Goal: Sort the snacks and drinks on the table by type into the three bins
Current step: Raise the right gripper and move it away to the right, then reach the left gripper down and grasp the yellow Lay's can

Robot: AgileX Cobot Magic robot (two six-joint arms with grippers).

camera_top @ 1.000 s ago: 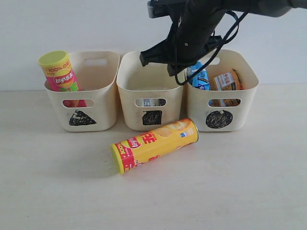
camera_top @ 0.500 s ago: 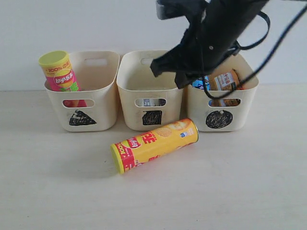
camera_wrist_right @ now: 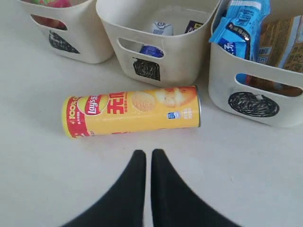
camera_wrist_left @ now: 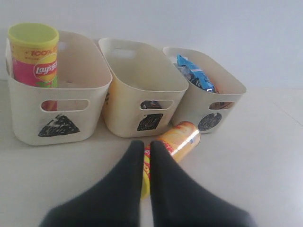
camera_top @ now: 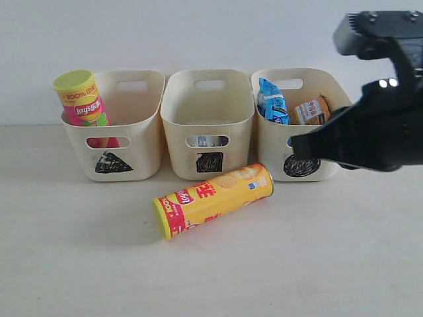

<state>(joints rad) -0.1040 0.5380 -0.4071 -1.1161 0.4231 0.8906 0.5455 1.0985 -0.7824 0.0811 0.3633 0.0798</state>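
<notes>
A yellow Lay's tube [camera_top: 213,199] lies on its side on the table [camera_top: 99,264] in front of the square-marked bin [camera_top: 175,142]. A pink Lay's tube [camera_top: 80,99] stands in the triangle-marked bin [camera_top: 142,155]. The circle-marked bin [camera_top: 271,155] holds a blue packet [camera_top: 271,100] and an orange packet [camera_top: 310,111]. A white-and-blue carton [camera_wrist_right: 158,28] and a dark purple box [camera_wrist_right: 193,26] lie in the square bin. My right gripper [camera_top: 297,145] is shut and empty, hanging in front of the circle bin. My left gripper [camera_wrist_left: 143,144] is shut and empty, short of the yellow tube [camera_wrist_left: 177,139].
The three bins stand side by side against a white wall. Bare table stretches in front of the yellow tube [camera_wrist_right: 132,111] and to both sides. The right arm's dark bulk fills the right edge of the exterior view.
The right arm has swung from above the middle and right bins down and to the right, and now sits in front of the circle bin. The tubes and packets have not moved.
</notes>
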